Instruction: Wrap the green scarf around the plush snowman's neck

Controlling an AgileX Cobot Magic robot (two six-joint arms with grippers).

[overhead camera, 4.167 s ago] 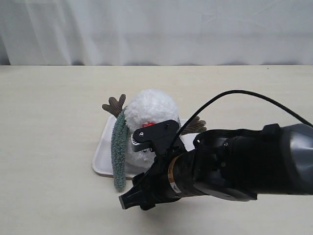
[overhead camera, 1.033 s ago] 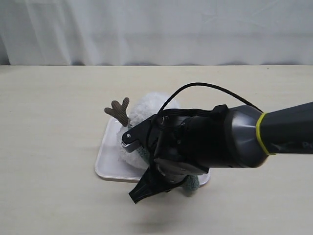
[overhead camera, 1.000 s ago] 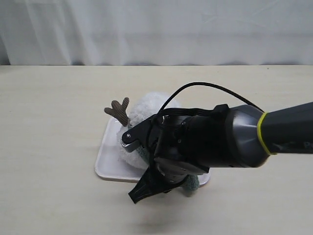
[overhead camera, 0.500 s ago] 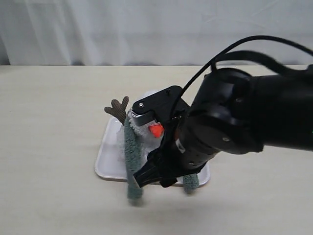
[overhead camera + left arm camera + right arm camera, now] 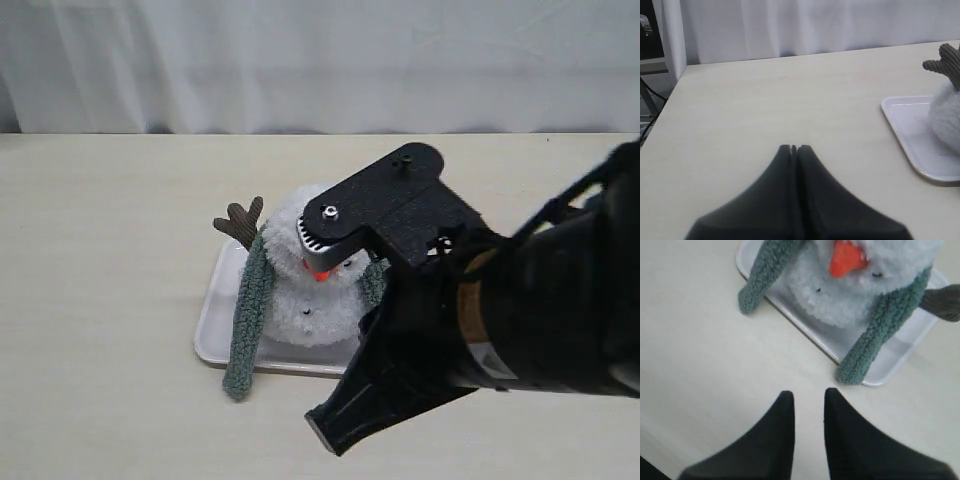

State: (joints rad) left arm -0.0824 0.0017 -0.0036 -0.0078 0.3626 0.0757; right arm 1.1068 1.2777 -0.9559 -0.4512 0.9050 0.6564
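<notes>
The right gripper (image 5: 809, 393), tips a little apart and holding nothing, sits just in front of the plush snowman (image 5: 840, 295), whose green scarf (image 5: 880, 322) only hangs loose down both sides, so one bump could pull it off.

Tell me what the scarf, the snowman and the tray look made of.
Green scarf: fuzzy fleece, matte, judging by its nubbly ribbed pile. Plush snowman: fluffy white pile fabric, long soft fibres. Tray: smooth white with a slight sheen, probably plastic.
</notes>
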